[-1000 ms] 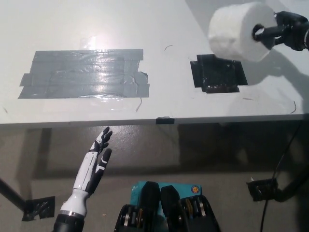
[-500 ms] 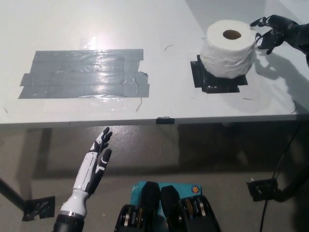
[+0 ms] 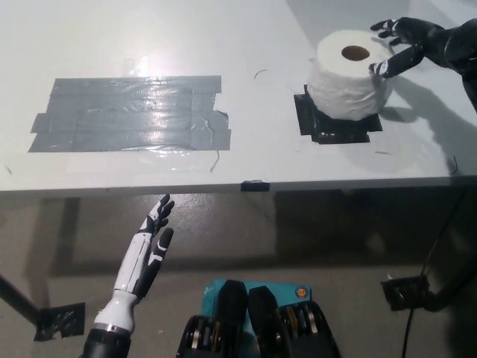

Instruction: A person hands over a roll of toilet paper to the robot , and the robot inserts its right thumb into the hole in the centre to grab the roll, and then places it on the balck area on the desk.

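Note:
A white roll of toilet paper (image 3: 349, 74) stands upright on the black taped patch (image 3: 335, 124) at the table's right, its core hole facing up. My black right hand (image 3: 402, 43) hovers just right of the roll's top, open with fingers spread, holding nothing. My white left hand (image 3: 153, 239) rests below the table's front edge at lower left, fingers extended and apart.
A large grey taped rectangle (image 3: 130, 112) covers the left part of the white table (image 3: 253, 164). A small dark tab (image 3: 254, 185) sits on the table's front edge. Cables and a dark floor bracket (image 3: 406, 291) lie at lower right.
A second ago the roll hung sideways on my right thumb. It came down upright onto the black patch, and my right hand has let go and drawn slightly up and away.

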### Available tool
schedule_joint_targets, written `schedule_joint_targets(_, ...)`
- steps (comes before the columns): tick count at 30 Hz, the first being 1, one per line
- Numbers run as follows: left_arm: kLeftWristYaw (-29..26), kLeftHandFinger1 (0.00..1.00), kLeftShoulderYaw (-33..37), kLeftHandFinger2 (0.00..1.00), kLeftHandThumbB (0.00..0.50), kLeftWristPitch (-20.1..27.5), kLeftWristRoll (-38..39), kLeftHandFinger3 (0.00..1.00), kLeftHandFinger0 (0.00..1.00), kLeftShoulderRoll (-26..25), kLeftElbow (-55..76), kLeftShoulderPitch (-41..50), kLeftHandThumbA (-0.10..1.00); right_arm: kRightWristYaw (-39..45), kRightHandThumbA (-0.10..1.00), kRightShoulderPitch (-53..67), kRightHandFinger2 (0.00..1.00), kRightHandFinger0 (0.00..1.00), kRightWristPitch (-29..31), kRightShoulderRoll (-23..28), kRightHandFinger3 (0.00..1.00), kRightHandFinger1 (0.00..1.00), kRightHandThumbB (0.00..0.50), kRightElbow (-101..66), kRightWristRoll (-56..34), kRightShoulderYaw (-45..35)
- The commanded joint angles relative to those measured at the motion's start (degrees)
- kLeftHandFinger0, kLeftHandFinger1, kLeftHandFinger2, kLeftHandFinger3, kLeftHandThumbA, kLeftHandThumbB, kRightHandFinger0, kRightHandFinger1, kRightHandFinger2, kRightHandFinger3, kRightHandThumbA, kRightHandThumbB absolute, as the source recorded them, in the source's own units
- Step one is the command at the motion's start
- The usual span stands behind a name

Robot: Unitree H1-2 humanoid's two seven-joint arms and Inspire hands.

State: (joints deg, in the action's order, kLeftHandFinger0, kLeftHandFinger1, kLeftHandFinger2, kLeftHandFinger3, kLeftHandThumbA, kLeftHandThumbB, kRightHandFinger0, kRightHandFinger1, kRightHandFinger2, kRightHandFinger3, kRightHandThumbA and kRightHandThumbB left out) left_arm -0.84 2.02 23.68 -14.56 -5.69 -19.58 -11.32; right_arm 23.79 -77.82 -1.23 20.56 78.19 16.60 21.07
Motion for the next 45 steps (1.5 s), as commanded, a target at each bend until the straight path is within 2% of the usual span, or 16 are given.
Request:
schedule_joint_targets(1,-1.60,1.00,-0.18,1.00,0.100,1.16,-0.12,1.00,1.00,-0.40,1.21,-1.40,1.00,-1.24,0.78,-5.46,1.00,1.00,4.79,2.83,1.00,1.00,0.389,-3.51,-5.44,-6.54)
schedule_joint_targets(4,-1.47,1.00,-0.23,1.00,0.097,1.19,-0.05,1.00,1.00,-0.61,1.19,-2.14,1.00,-4.82,0.87,-6.52,1.00,1.00,5.52,4.02,1.00,1.00,0.458,-6.54,-5.91,-9.65)
schedule_joint_targets(6,-1.54,1.00,-0.19,1.00,0.093,1.46,0.06,1.00,1.00,-0.44,0.86,-2.74,1.00,-6.77,0.91,-6.86,1.00,1.00,7.14,5.10,1.00,1.00,0.433,-9.72,-6.49,-12.22)
schedule_joint_targets(8,-1.60,1.00,-0.23,1.00,0.092,1.48,0.21,1.00,1.00,-0.27,0.76,-3.15,1.00,-8.16,0.96,-6.81,1.00,1.00,7.61,5.67,1.00,1.00,0.450,-12.47,-5.51,-13.04)
schedule_joint_targets(10,-1.66,1.00,-0.36,1.00,0.093,1.30,0.19,1.00,1.00,-0.38,0.74,-4.24,1.00,-10.23,1.00,-6.01,1.00,1.00,6.83,6.47,1.00,1.00,0.439,-20.24,-4.69,-14.55)
schedule_joint_targets(14,-1.82,1.00,-0.69,1.00,0.101,1.64,0.64,1.00,1.00,-0.46,-0.15,-6.41,1.00,-10.19,1.00,-2.32,1.00,1.00,2.29,6.68,1.00,1.00,0.387,-37.59,-6.65,-19.04)
schedule_joint_targets(19,-1.52,1.00,-1.03,1.00,0.104,1.37,1.74,1.00,1.00,-0.32,-0.59,-8.70,1.00,-9.63,1.00,5.89,1.00,1.00,-2.30,5.37,1.00,1.00,0.389,-65.29,-8.43,-23.43)
schedule_joint_targets(21,-1.78,1.00,-1.06,1.00,0.092,1.34,1.37,1.00,1.00,-0.38,-0.74,-9.35,1.00,-9.31,1.00,9.16,1.00,1.00,-4.59,4.11,1.00,1.00,0.415,-74.11,-10.46,-24.98)
schedule_joint_targets(22,-1.87,1.00,-1.07,1.00,0.095,1.09,1.11,1.00,1.00,-0.45,-0.67,-9.86,1.00,-9.33,0.99,11.81,1.00,1.00,-6.50,2.85,1.00,1.00,0.389,-81.03,-12.51,-26.20)
schedule_joint_targets(25,-1.67,1.00,-1.14,1.00,0.100,0.56,1.31,1.00,1.00,-0.56,-0.88,-11.11,1.00,-9.92,0.92,20.10,1.00,1.00,-9.36,-0.59,1.00,1.00,0.389,-96.49,-19.25,-27.70)
schedule_joint_targets(28,-1.56,1.00,-1.24,1.00,0.108,0.28,1.57,1.00,1.00,-0.56,-0.89,-11.70,1.00,-11.03,0.94,25.75,1.00,1.00,-10.13,-2.48,1.00,1.00,0.364,-105.04,-19.17,-27.26)
schedule_joint_targets(32,-1.54,1.00,-1.42,1.00,0.105,0.55,1.74,1.00,1.00,-0.87,-1.11,-12.11,1.00,-12.09,0.94,32.80,1.00,1.00,-8.87,-4.91,1.00,1.00,0.346,-112.04,-18.16,-26.04)
schedule_joint_targets(33,-1.48,1.00,-1.49,1.00,0.107,0.50,1.87,1.00,1.00,-0.96,-1.16,-12.06,1.00,-12.28,0.95,37.29,1.00,1.00,-6.71,-6.20,1.00,1.00,0.301,-114.28,-17.70,-24.66)
schedule_joint_targets(36,-1.18,1.00,-1.48,1.00,0.109,0.63,2.32,1.00,1.00,-0.98,-1.55,-12.01,1.00,-11.73,1.00,43.08,1.00,1.00,-5.98,-7.68,1.00,1.00,0.317,-116.98,-16.79,-22.80)
schedule_joint_targets(41,-1.18,1.00,-1.38,1.00,0.113,0.28,2.15,1.00,1.00,-0.88,-1.80,-11.56,1.00,-10.68,1.00,52.61,1.00,1.00,-0.63,-9.76,1.00,1.00,0.272,-112.37,-17.97,-20.90)
schedule_joint_targets(45,-1.35,1.00,-1.55,1.00,0.129,0.19,2.16,1.00,1.00,-0.99,-2.63,-12.76,1.00,-10.66,1.00,55.55,1.00,1.00,2.23,-10.68,1.00,1.00,0.293,-108.16,-17.34,-21.67)
